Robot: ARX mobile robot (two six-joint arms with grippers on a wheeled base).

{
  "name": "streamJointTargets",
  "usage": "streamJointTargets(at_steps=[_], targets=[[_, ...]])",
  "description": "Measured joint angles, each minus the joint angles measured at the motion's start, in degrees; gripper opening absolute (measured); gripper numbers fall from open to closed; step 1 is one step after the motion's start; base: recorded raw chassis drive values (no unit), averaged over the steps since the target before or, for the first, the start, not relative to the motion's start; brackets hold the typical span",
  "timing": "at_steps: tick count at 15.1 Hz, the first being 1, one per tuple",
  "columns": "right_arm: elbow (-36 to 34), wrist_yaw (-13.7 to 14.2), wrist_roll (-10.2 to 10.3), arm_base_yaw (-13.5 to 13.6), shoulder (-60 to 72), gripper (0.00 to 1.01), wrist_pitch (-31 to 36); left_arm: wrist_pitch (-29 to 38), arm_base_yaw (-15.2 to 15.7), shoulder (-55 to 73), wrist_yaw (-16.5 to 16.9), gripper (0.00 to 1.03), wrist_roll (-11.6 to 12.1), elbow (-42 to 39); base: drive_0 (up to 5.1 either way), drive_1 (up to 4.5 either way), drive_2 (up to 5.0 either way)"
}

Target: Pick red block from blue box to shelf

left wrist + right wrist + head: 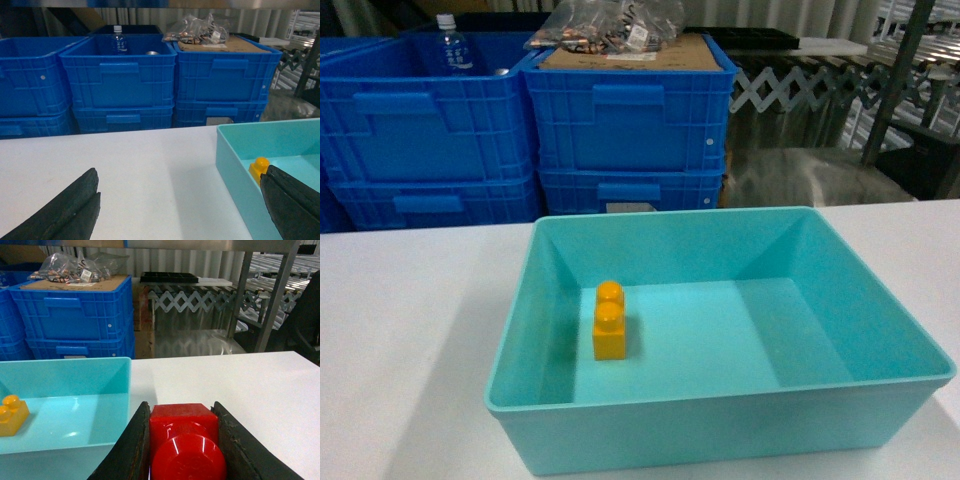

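My right gripper (181, 407) is shut on the red block (184, 440), its round stud facing the camera. It hangs over the white table just right of the blue box (100, 375). That pale turquoise tub (720, 420) sits in the middle of the table and contains only a yellow two-stud brick (610, 322). To the left of the tub's wall (232, 165), my left gripper (180, 175) stands open over bare table with nothing between its fingers. Steel uprights of the shelf (272, 300) rise behind the table at the right. Neither gripper shows in the head view.
Stacked dark blue ribbed crates (620, 120) stand behind the table; one holds a water bottle (450, 45), and another is topped with cardboard and plastic bags (610, 30). A grey expanding lattice (195, 300) runs behind the table on the right.
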Motion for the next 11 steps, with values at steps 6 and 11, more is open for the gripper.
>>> streamJointTargets(at_steps=[6, 11], targets=[[0.00, 0.00, 0.00, 0.00, 0.00, 0.28, 0.00, 0.00, 0.00, 0.00, 0.00, 0.98, 0.00, 0.00, -1.5, -1.47, -1.5], [0.00, 0.00, 0.00, 0.00, 0.00, 0.28, 0.00, 0.00, 0.00, 0.00, -0.02, 0.98, 0.00, 0.00, -1.4, -1.42, -1.4]])
